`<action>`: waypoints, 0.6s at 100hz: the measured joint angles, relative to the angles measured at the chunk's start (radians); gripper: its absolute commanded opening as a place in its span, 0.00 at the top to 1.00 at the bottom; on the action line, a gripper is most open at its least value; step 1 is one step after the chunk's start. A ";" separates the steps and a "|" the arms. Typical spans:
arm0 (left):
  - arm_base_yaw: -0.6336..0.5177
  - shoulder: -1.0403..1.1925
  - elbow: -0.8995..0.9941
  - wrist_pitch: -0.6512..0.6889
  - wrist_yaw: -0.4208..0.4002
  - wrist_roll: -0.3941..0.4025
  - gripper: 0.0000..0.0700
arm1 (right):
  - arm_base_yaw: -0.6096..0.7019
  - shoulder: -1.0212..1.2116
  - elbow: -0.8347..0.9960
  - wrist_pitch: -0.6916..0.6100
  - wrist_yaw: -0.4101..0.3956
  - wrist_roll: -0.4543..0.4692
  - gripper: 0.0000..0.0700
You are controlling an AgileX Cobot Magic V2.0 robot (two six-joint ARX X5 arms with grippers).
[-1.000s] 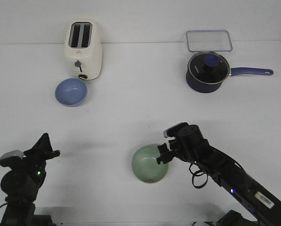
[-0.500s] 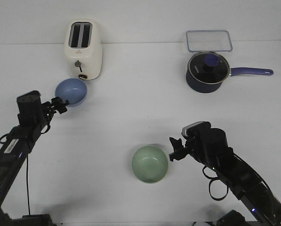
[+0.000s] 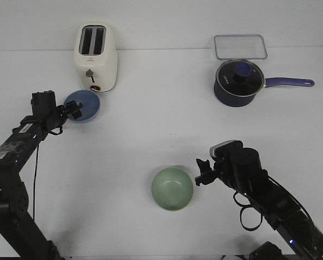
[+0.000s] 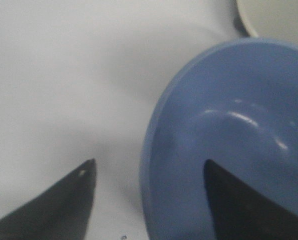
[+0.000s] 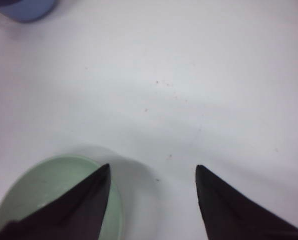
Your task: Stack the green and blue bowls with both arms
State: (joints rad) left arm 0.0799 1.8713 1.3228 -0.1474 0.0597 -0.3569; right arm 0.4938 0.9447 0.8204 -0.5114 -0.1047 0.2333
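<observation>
The stacking is not done: the two bowls sit well apart on the white worktop [image 3: 150,135], neither lifted. The small round smooth light periwinkle blue bowl [image 3: 83,105] rests just in front of the cream two-slot toaster [image 3: 96,57], almost touching its base. The matching pale sage green bowl [image 3: 172,188] lies far from the toaster, toward the robot and to its right.

The black pincer left end effector [image 3: 74,110] is at the blue bowl's rim on the side away from the toaster. In the left wrist view its fingers are spread, one inside the bowl [image 4: 238,165] and one outside over the bare worktop, so the rim lies between them ungripped; I judge a pinch on that wall is the step in hand.

The black pincer right end effector [image 3: 201,172] hovers just beside the green bowl, on the side farther from the toaster. In the right wrist view its fingers are parted and hold nothing; one overlaps the green bowl [image 5: 49,200] in that view, and I cannot tell whether it touches.

Both bowls stand upright, openings up. Being round, they have no long axis or heading; any point on the rim should serve for a grasp
</observation>
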 measured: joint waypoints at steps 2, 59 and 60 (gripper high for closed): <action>0.000 0.002 0.000 -0.001 0.004 0.000 0.98 | 0.000 0.000 0.000 -0.001 0.001 0.000 0.49; -0.118 -0.356 -0.015 -0.193 0.197 0.052 0.98 | -0.358 0.000 -0.072 0.027 0.049 -0.007 0.49; -0.126 -0.365 -0.020 -0.193 0.200 0.053 0.98 | -0.366 0.000 -0.077 0.027 0.045 -0.008 0.49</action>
State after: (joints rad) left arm -0.0456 1.5063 1.3025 -0.3405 0.2592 -0.3035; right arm 0.1276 0.9447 0.7429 -0.4843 -0.0601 0.2256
